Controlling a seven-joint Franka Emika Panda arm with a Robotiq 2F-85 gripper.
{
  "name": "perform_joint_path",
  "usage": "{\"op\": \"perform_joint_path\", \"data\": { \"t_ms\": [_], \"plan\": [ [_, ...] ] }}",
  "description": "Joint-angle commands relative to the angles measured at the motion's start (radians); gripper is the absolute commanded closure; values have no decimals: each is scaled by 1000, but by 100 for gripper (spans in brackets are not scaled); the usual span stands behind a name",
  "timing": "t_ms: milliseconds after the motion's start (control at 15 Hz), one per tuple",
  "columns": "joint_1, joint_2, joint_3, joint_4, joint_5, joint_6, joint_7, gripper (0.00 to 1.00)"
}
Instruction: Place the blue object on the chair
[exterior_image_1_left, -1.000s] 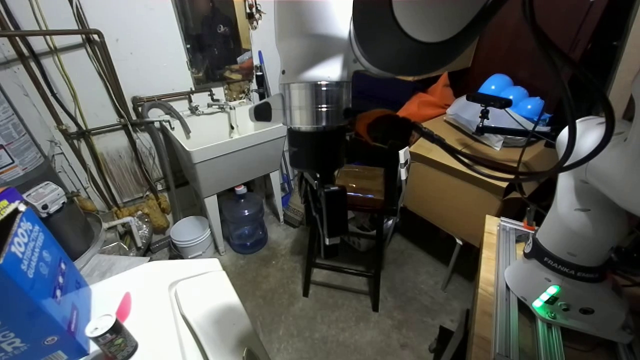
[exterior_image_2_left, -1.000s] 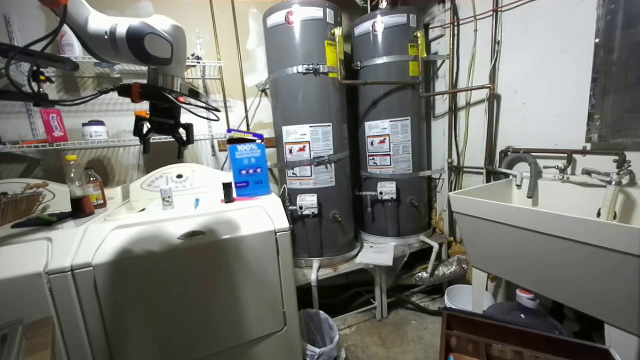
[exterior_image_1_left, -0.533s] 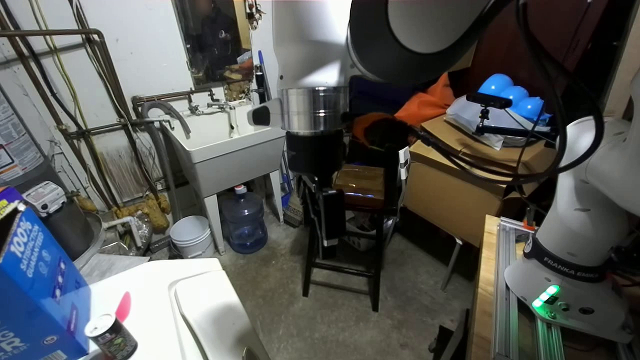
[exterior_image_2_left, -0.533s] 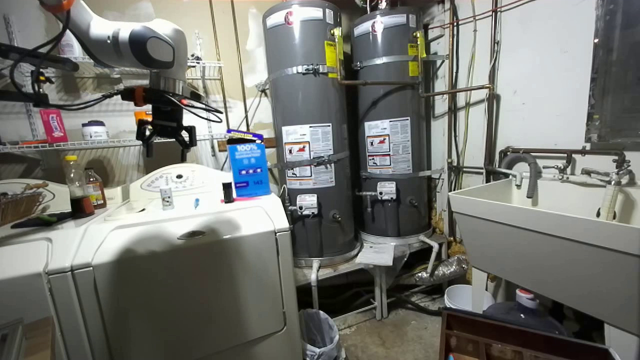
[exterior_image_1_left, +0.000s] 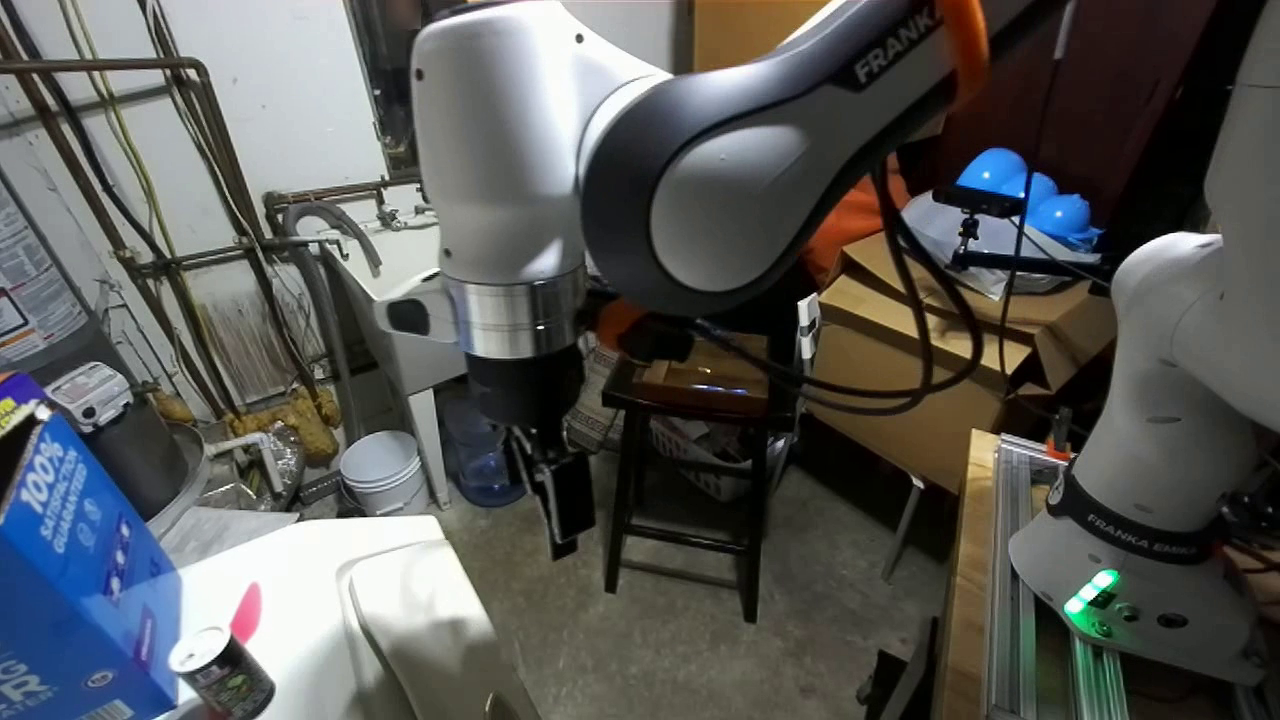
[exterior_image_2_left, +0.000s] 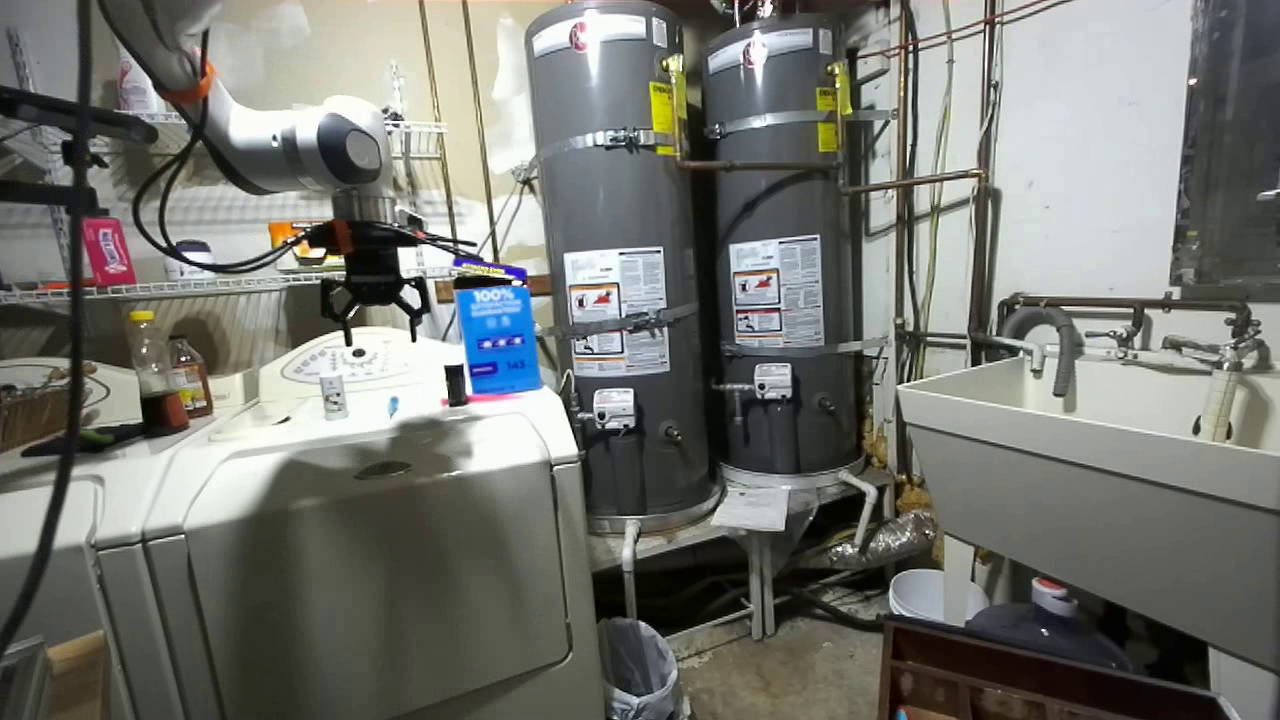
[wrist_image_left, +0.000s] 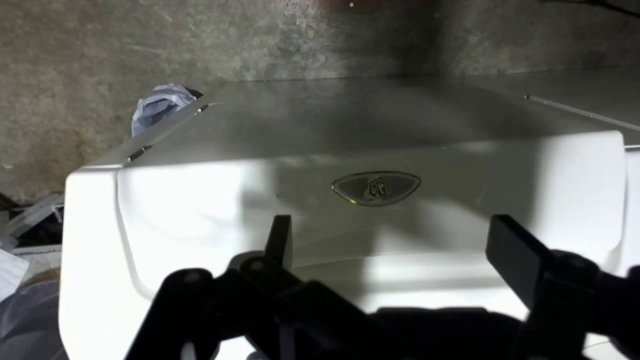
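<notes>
The blue object (exterior_image_2_left: 393, 406), a small light-blue stick, lies on top of the white washer (exterior_image_2_left: 480, 440) in an exterior view. It does not show in the wrist view. The chair (exterior_image_1_left: 690, 388), dark brown with a glossy seat and rung-braced legs, stands on the floor behind the arm in an exterior view; the arm and cables hide part of its back. My gripper (exterior_image_2_left: 384, 338) is open and empty above the front of the washer top; it also shows in an exterior view (exterior_image_1_left: 565, 540). In the wrist view its fingers (wrist_image_left: 390, 245) are wide apart over the washer's front.
On the washer stand a blue printed carton (exterior_image_2_left: 497, 340), a black can (exterior_image_2_left: 456, 384) and a small grey can (exterior_image_2_left: 333, 397). A pink item (exterior_image_1_left: 247, 612) lies beside the carton. A utility sink (exterior_image_2_left: 1090, 450), water jug (exterior_image_1_left: 485, 470) and cardboard box (exterior_image_1_left: 900, 370) are around.
The arm has reached out over the washer, away from its base, and the gripper has come lower. The gripper stays open. The blue object and the chair have not moved.
</notes>
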Motion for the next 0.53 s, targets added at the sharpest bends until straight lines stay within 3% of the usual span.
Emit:
{"op": "perform_joint_path", "data": {
  "t_ms": [0, 467],
  "plan": [
    [33, 172, 33, 214, -66, -36, -10, 0],
    [93, 377, 95, 460, -35, -46, -98, 0]
  ]
}}
